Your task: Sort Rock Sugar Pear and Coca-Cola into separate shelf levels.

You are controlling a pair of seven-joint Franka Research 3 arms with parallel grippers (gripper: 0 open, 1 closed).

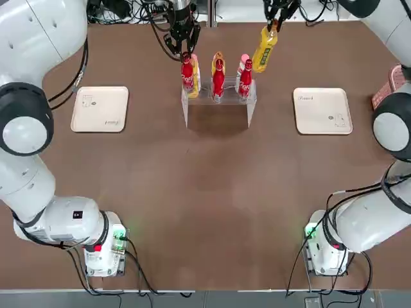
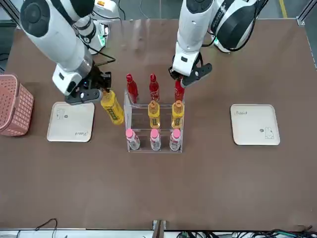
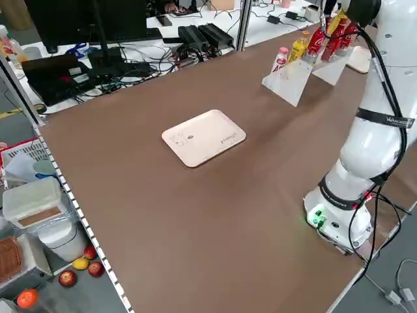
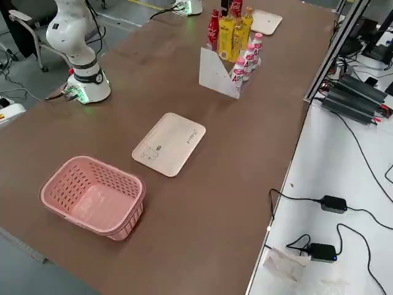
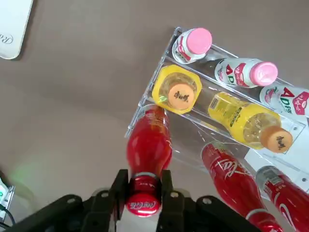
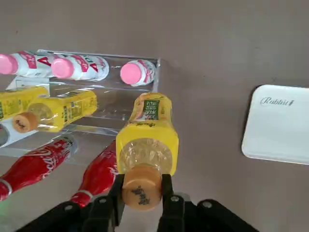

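Cream trays: lie flat on the brown table (image 1: 192,224), one tray (image 1: 99,109) to the left of the rack, another tray (image 1: 323,111) to the right, both well apart from it.
Pink basket (image 4: 92,190): sits near the table's right side, beyond the right-hand tray, perforated walls, bare inside.
Far side: shows cables and a black monitor (image 3: 65,26) on a white desk past the table edge.
Bottom level: carries three pink-capped bottles (image 2: 155,141), white with pink-and-green labels, across the full width.
In the way: runs a clear side wall of the acrylic rack (image 2: 153,123) between the lifted yellow bottle and the middle level's vacant right-hand place; cannot tell whether touching that bottle.
Yellow bottles (image 2: 154,115): stand in the middle and left-hand places of the middle level, orange-capped.
Lifted yellow bottle (image 6: 147,137): hangs tilted just beside the rack's right end, slim, orange cap, green-and-red label.
Red bottles (image 1: 218,80): occupy all three top-level places, red-capped, white script.
Right gripper (image 2: 106,90): clamps the lifted yellow bottle by its cap, past the rack's right end.
Left gripper (image 5: 145,193): closes on the neck and cap of the left-hand red bottle (image 5: 148,145), above the top level.
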